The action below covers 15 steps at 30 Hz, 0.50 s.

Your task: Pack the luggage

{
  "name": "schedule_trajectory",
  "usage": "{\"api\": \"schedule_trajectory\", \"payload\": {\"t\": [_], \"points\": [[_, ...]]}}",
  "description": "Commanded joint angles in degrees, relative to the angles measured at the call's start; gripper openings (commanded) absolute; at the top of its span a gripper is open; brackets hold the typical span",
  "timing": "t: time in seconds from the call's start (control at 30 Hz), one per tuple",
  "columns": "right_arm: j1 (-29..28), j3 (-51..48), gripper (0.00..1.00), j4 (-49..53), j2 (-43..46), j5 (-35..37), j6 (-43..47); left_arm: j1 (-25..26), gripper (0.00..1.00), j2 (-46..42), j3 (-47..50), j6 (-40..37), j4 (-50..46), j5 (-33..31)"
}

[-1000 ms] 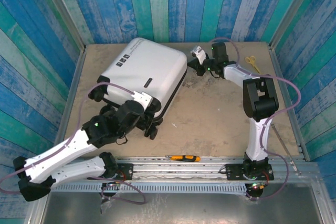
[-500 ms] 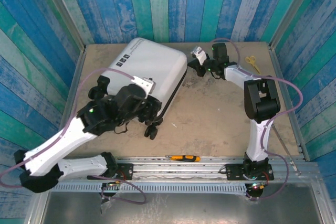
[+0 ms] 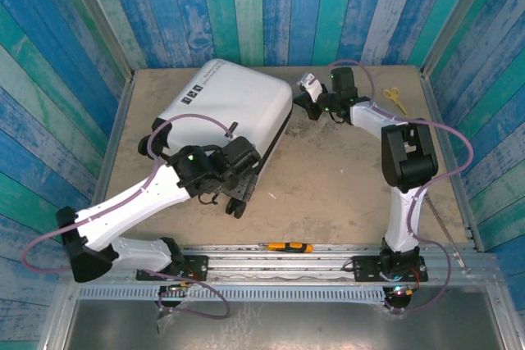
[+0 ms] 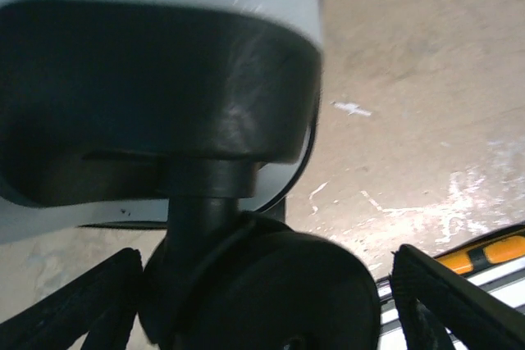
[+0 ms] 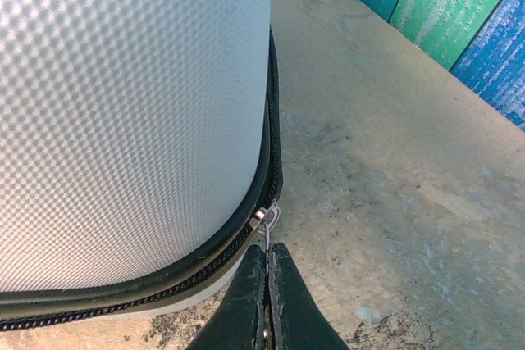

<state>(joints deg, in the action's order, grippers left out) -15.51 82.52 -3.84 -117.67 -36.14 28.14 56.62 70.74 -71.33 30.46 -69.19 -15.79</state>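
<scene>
**Position of the task item.** The luggage (image 3: 230,104) lies flat and zipped shut on the far left part of the table (image 3: 344,186). Its white shell faces up and its wheeled end is turned toward the arm bases. The small black marks on the shell are too small to read.

**Left side.** In the top view the left arm (image 3: 139,198) crosses the wheeled end and hides most of it. The left gripper (image 4: 267,264) is released. Its fingers (image 4: 90,309) stand wide apart, one on each side of a black wheel (image 4: 254,293).
- The wheel is dark, blurred and cut off by the lower frame edge.
- A strip of table shows between the wheel and the finger on the right of the wrist view.
- Contact on the other side cannot be determined.
- The black wheel housing (image 4: 156,96) sits directly above the wheel, and the shell over it is out of focus.

**Right side.** The right gripper (image 5: 267,250) is clenched on the zipper pull (image 5: 264,223).
- Its fingers (image 5: 242,305) are pressed together.
- The thin tab of the pull runs down between the tips, which hide its end.
- The black zipper (image 5: 164,284) follows the shell edge and leaves the frame at the left.
- In the top view this gripper (image 3: 300,104) sits at the far right corner of the luggage, where the pull is too small to resolve.

**Other items.** A utility knife (image 3: 287,247) lies near the front rail. Its orange end (image 4: 492,252) is cut off at the frame edge in the left wrist view. Yellow scissors (image 3: 394,97) lie at the far right, well apart from the luggage.
</scene>
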Motion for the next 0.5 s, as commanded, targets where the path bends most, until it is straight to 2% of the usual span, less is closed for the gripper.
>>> {"api": "schedule_trajectory", "payload": {"t": [0.0, 0.3, 0.47], "points": [[-0.49, 0.98, 0.0, 2.08, 0.69, -0.69, 0.95, 0.0, 0.82, 0.85, -0.87, 3.54, -3.34, -2.44], [-0.49, 1.41, 0.0, 2.34, 0.6, -0.69, 1.04, -0.94, 0.81, -1.83, -0.8, 4.23, -2.82, -2.72], [-0.49, 1.5, 0.0, 2.42, 0.51, -0.71, 1.12, -1.55, 0.79, 0.27, 0.01, 2.91, -2.49, -2.35]]}}
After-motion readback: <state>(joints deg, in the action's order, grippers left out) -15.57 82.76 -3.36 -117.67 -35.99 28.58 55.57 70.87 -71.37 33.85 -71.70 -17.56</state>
